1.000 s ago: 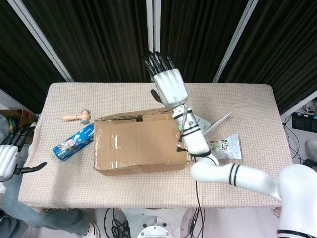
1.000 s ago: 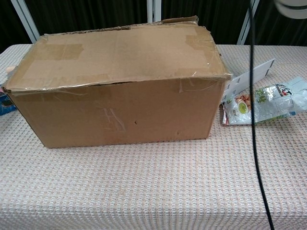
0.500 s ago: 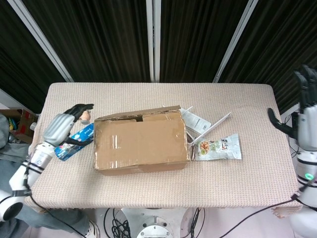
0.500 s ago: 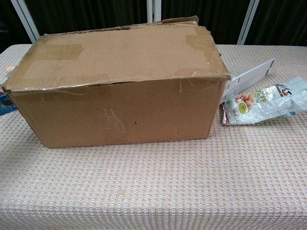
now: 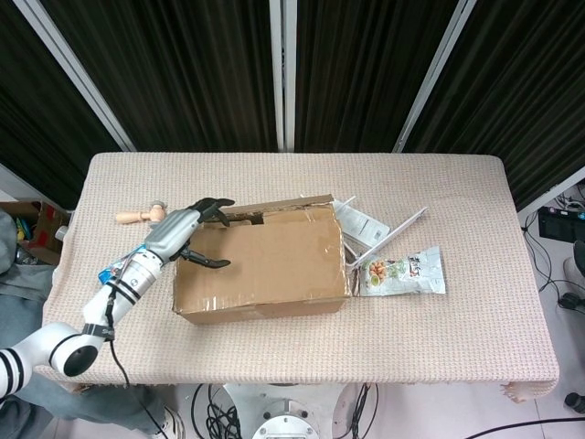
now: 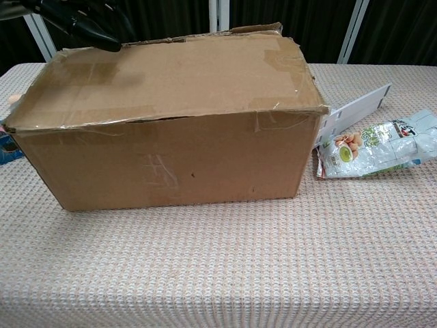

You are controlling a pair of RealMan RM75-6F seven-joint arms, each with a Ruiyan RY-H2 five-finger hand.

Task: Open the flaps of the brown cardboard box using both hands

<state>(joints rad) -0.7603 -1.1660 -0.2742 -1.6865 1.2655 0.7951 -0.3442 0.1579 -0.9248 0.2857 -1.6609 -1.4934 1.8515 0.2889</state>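
The brown cardboard box (image 5: pixel 260 261) lies in the middle of the table, its taped top flaps (image 6: pixel 171 75) down. The far flap is slightly lifted along the back edge. My left hand (image 5: pixel 187 229) hovers over the box's left end, dark fingers spread and holding nothing. In the chest view its fingertips (image 6: pixel 82 24) show just above the box's far left corner. Whether they touch the cardboard I cannot tell. My right hand shows in neither view.
A snack pouch (image 5: pixel 402 273) (image 6: pixel 379 143) lies right of the box, with a white strip (image 5: pixel 393 230) and a white packet (image 5: pixel 358 222) behind it. Left of the box lie a blue tube (image 5: pixel 117 267) and a wooden mallet (image 5: pixel 139 216).
My left hand has swung from the table's left side onto the box's left end. My right hand, at the far right edge half a second ago, has left the view.
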